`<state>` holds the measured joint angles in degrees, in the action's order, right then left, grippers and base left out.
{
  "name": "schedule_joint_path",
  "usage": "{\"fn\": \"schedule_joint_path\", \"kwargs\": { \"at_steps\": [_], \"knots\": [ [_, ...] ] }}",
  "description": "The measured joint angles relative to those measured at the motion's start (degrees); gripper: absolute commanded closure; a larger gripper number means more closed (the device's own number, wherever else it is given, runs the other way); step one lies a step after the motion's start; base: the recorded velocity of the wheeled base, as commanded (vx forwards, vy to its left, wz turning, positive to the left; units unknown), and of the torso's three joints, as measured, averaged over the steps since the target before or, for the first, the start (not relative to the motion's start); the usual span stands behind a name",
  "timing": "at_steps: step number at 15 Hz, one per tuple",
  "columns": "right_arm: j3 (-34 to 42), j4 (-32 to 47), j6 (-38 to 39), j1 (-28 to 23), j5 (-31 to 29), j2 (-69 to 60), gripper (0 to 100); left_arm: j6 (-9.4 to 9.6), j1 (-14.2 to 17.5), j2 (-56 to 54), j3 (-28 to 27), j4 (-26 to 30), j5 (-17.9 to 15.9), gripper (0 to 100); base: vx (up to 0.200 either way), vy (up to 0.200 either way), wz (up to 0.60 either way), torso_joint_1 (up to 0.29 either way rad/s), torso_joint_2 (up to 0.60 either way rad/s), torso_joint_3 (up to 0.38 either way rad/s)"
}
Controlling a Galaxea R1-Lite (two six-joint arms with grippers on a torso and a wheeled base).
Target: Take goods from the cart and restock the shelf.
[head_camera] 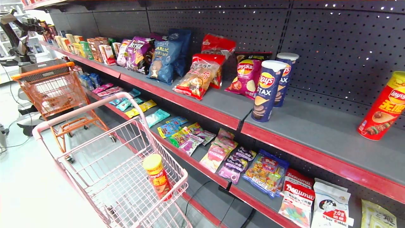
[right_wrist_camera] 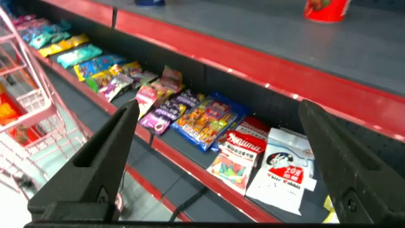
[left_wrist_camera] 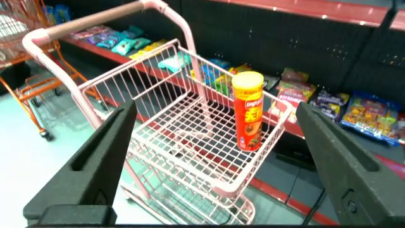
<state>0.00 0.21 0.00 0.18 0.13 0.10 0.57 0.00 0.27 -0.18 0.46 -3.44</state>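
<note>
Left pincer (left_wrist_camera: 215, 111): fingers spread wide, holding nothing, above the pink cart (head_camera: 82, 111). The red can falls in the gap between them, so I judge the arm is lined up for a grasp.
Red can (head_camera: 157, 175): the task's thing stands upright in the basket corner away from the handle, on the shelf side. The wire walls prop it there, leaving its yellow lid and sides free to take.
Right pincer (right_wrist_camera: 220, 107): also wide and holding nothing, near the lower shelf (right_wrist_camera: 209, 180) to the right of the cart. It looks parked clear of the pick.
Sweet packets (head_camera: 267, 172): lying flat in rows on the lower shelf, faces up.
Upper shelf (head_camera: 316, 133): two blue cans (head_camera: 265, 91) stand left of a bare stretch, and a matching red can (head_camera: 384, 106) stands at the far right – likely the spot to fill.
Orange cart (head_camera: 53, 85): far left, well apart.
Views: the left wrist view gives the can's line-up with the fingers, while the head view gives the shelf gap – and the right wrist view gives the packets close up.
</note>
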Motion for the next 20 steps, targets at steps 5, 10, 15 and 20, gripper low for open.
{"fn": "schedule_joint_path", "kwargs": {
  "at_steps": [5, 10, 15, 20],
  "knots": [
    [0.0, 0.0, 0.02, -0.05, -0.02, -0.02, 0, -0.06, 0.0, 0.0, 0.0, 0.02, 0.0, 0, 0.0, 0.0, 0.0, -0.15, 0.38, 0.222],
    [0.0, 0.0, 0.07, -0.05, -0.06, -0.02, 0, -0.06, -0.02, 0.33, 0.0, -0.06, 0.0, 0, 0.0, 0.0, 0.0, -0.203, 0.53, 0.332],
    [0.0, 0.0, 0.0, -0.02, -0.09, 0.0, 0, -0.15, 0.35, 0.33, -0.04, -0.02, 1.1, 0, 0.0, 0.0, 0.0, -0.178, 0.52, 0.345],
    [0.0, -0.02, -0.07, 0.0, -0.23, -0.02, 0, -4.4, 0.29, 6.84, -10.81, -0.15, 1.89, 0, 0.0, 0.0, 0.0, -0.035, 0.11, 0.077]
  ]
}}
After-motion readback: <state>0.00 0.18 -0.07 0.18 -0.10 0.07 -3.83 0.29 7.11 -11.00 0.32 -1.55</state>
